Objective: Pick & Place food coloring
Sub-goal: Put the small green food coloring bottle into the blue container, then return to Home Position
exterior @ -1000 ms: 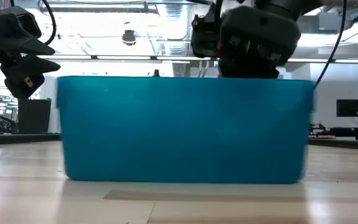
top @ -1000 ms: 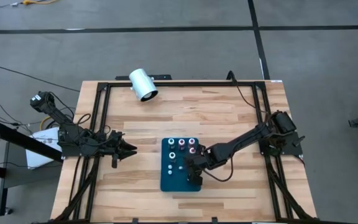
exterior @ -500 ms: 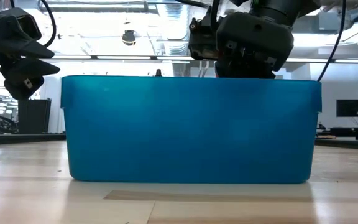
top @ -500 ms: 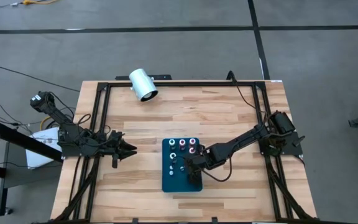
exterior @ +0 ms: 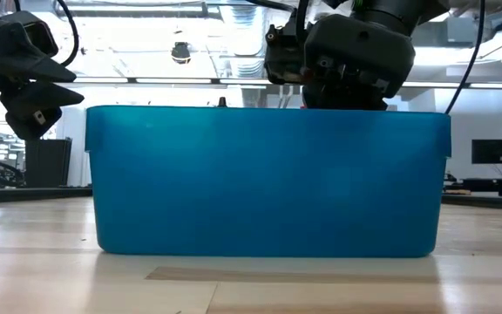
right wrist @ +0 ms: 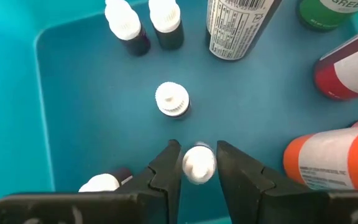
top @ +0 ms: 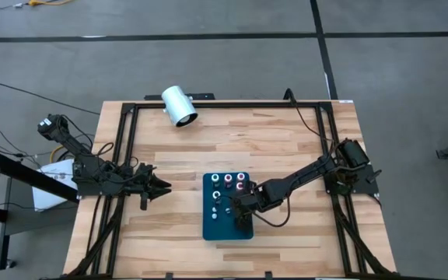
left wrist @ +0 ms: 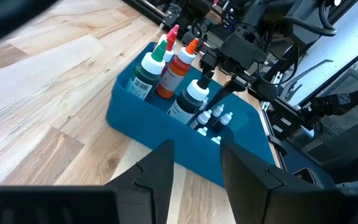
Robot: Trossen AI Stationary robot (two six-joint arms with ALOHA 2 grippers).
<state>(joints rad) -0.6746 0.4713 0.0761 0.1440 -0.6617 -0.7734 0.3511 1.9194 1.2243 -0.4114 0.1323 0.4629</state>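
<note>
- Food coloring bottles [left wrist: 178, 68] stand inside a blue bin [top: 225, 227] near the middle of the wooden table [top: 286, 140]: green, red and orange ones and a dark one at one end, tiny white-capped ones at the other.
- Right gripper [right wrist: 197, 163] is down inside the bin, its two fingers narrowly parted around one small white-capped bottle [right wrist: 198, 164]; the cap sits right between the fingertips, and I cannot tell whether they press on it.
- More small bottles [right wrist: 171, 100] stand apart from it on the bin floor.
- Right arm reaches in from the table's right edge, stretched low across to the bin, its wrist pointing down over the rim.
- Left gripper [top: 162, 185] hangs above bare wood left of the bin, jaws a little apart and holding nothing, pointed toward the bin.
- White cylinder [top: 179, 106] lies at the table's far edge.
</note>
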